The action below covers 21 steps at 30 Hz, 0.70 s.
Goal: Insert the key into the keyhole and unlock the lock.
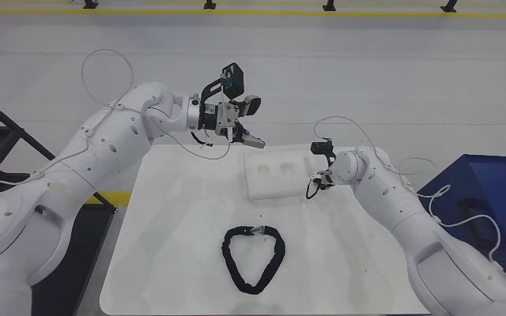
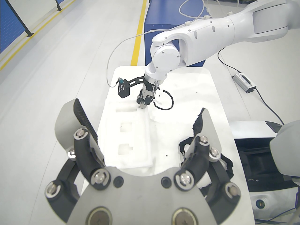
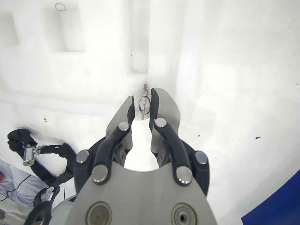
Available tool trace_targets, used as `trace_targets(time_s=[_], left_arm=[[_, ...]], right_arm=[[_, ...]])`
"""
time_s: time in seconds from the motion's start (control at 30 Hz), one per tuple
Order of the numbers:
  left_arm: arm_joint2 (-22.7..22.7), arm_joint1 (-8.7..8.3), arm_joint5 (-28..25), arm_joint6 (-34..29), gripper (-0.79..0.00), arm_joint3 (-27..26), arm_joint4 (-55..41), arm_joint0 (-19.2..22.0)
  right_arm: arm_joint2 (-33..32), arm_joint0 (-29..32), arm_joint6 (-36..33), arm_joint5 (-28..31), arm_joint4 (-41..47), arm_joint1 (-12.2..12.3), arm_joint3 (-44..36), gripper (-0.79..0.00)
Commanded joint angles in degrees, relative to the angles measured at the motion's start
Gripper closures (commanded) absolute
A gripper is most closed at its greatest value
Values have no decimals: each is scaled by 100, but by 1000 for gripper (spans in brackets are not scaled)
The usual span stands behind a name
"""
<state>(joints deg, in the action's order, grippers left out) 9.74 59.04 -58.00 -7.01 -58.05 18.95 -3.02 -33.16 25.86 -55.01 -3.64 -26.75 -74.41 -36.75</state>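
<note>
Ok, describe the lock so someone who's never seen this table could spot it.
On the white table lies a black chain loop, nearer the robot than the foam block. The lock is the small shiny metal piece joining the loop's ends on the side facing the block, the only silver thing on it.

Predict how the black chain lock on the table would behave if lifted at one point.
Probably floppy: the black chain lock lies in an uneven loop, so it would likely sag. Its wrinkled fabric sleeve looks grippy rather than slippery. The metal lock body probably makes that end hang lowest.
</note>
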Motion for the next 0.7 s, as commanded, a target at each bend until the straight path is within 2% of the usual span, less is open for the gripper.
trace_targets(time_s=[0.0,0.13,0.4,0.67], left_arm=[[0,0,0,0,-785,0,0,0],[0,0,0,0,-785,0,0,0],[0,0,0,0,-785,0,0,0],[0,0,0,0,-785,0,0,0]], right_arm=[[21,-25,22,-2,-11,-51,97,-105],[37,-82,60,45,-18,-142,293,0],[-42,-244,-43,139,-54,-210,518,0],[-276,-282,-279,121,-116,-92,237,0]])
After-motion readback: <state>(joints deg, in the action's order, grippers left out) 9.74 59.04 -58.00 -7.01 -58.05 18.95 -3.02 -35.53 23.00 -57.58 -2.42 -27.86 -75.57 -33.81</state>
